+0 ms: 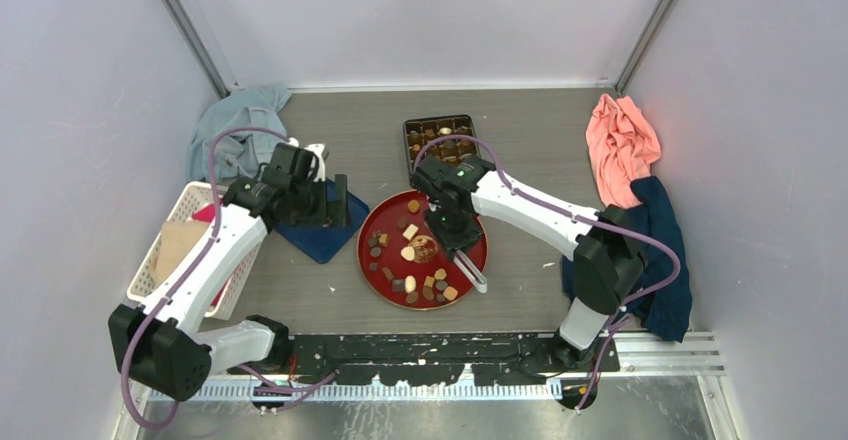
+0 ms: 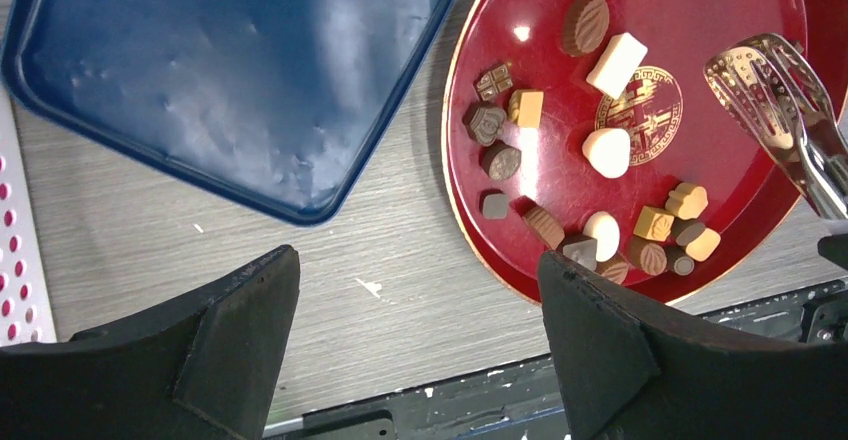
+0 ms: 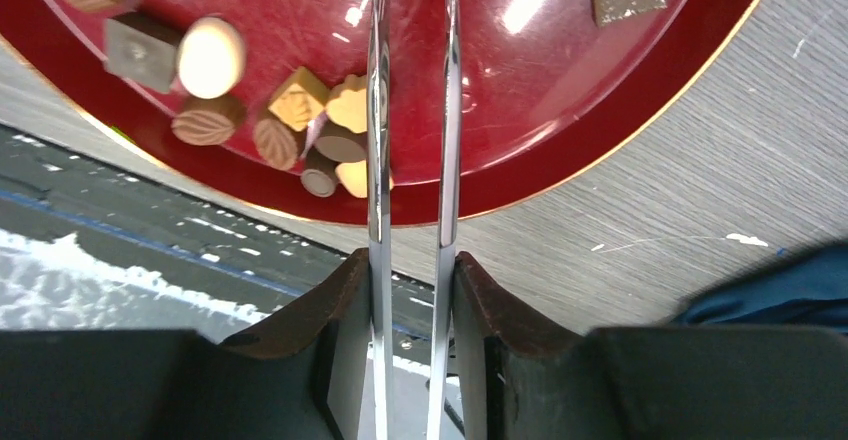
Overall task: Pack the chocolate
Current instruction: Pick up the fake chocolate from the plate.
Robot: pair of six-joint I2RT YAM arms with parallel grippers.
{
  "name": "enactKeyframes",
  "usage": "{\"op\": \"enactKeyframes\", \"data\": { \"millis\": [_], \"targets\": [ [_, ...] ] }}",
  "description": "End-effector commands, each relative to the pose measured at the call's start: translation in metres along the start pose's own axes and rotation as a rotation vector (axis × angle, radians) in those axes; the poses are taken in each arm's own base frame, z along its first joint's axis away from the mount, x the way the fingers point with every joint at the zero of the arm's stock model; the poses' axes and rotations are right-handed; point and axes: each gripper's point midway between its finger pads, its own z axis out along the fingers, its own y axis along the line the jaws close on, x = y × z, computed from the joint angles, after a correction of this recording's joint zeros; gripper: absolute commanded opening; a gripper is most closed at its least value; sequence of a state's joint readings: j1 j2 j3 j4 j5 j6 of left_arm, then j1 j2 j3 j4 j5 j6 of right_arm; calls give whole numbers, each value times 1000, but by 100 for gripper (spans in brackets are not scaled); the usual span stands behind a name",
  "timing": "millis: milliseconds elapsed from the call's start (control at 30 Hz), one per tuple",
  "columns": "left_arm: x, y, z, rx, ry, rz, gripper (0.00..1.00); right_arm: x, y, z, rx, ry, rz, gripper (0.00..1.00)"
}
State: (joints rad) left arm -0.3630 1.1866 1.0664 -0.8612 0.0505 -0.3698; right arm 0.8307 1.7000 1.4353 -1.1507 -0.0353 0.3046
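Right gripper (image 3: pixel 410 270) is clenching steel tongs (image 3: pixel 378 140) over the red plate (image 3: pixel 560 110), where chocolate (image 3: pixel 211 57) is lying around an illegible gold emblem (image 2: pixel 655 95). Left gripper (image 2: pixel 415 300) is hovering released beside the plate.

I work in a lab test cell: plain pale walls (image 1: pixel 440 10) box in my grey wood-grain tabletop (image 1: pixel 540 150) on three sides, metal posts (image 1: pixel 188 25) stand in the far corners, and a ribbed metal rail (image 1: pixel 450 392) lines the near edge.
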Motion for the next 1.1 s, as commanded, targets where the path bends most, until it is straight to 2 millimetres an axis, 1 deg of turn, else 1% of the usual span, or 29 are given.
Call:
{"op": "enactKeyframes", "data": {
  "millis": [0, 133, 267, 633, 800, 1067],
  "targets": [
    [0, 7, -14, -24, -45, -15, 89, -8, -6, 0, 57, -108, -44, 39],
    [4, 6, -14, -15, -42, -34, 89, -5, -2, 12, 69, -93, -80, 40],
    [7, 4, -14, -10, -30, -46, 89, -5, 4, 17, 68, -90, -114, 42],
    [8, 6, -14, -16, -36, -40, 89, -2, 8, 34, 69, -52, -127, 46],
    [4, 5, -14, -13, -45, -40, 89, 0, 11, 41, 58, -29, -138, 47],
    [0, 4, -14, -12, -49, -41, 89, -10, 18, 45, 41, -32, -163, 48]
  ]
}}
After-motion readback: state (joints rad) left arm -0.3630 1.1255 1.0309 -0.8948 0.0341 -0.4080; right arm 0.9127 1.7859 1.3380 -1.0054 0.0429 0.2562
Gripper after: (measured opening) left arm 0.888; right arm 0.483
